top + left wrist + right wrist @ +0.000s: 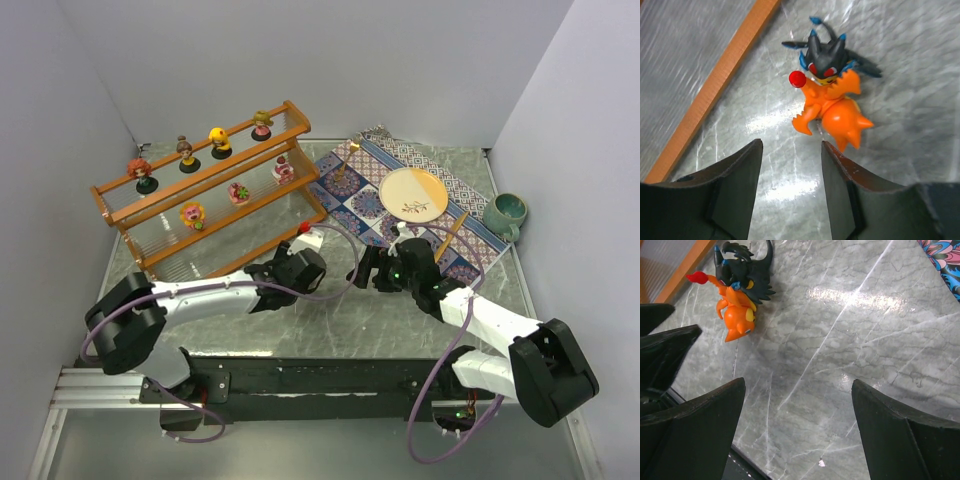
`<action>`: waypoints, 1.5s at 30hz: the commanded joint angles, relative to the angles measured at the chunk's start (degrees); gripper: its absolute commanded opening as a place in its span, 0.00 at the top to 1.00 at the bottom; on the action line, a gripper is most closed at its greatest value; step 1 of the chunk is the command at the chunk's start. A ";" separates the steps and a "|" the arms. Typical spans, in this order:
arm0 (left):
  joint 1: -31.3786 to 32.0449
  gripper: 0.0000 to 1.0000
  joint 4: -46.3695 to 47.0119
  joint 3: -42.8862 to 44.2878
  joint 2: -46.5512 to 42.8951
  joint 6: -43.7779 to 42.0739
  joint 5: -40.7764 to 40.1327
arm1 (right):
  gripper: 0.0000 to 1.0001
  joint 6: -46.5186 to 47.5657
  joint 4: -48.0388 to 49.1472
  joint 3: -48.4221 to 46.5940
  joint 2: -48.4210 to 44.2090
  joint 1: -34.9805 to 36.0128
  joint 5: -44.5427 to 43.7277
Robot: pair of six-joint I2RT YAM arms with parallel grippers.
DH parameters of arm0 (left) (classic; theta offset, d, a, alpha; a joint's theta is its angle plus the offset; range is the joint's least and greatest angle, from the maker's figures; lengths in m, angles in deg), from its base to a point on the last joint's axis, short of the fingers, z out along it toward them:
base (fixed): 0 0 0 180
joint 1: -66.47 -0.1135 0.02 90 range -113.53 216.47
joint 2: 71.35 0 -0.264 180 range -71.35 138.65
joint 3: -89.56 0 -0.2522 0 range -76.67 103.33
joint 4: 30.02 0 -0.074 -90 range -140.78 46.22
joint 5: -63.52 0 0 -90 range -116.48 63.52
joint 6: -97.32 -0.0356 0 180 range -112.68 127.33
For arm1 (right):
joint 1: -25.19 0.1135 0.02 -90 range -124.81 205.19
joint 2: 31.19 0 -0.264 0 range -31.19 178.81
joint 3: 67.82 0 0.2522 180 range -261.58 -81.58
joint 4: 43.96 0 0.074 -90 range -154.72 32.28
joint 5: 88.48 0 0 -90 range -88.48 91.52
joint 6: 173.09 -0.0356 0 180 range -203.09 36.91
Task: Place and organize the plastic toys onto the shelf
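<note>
Both empty: left tool (791,146) partly open, near orange toy (837,112); right tool (797,385) wide open.

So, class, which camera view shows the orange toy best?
The left wrist view: the orange toy lies large and centred, claws and spikes clear. The right wrist view shows it smaller, upper left. The top view hides nearly all of it behind the left arm.

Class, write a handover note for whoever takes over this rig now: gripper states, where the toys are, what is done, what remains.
Left gripper: open, empty, aimed at the orange toy.
Right gripper: open, empty.
Done: on the shelf, four dolls on the top tier, three toys on the middle tier.
Left: the orange toy and the black spiky toy, lying touching on the table beside the shelf.
</note>
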 commanded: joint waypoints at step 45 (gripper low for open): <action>-2.85 0.99 4.73 6.58 11.08 -7.52 5.03 | 0.07 1.50 0.49 -2.25 -0.81 0.22 -1.89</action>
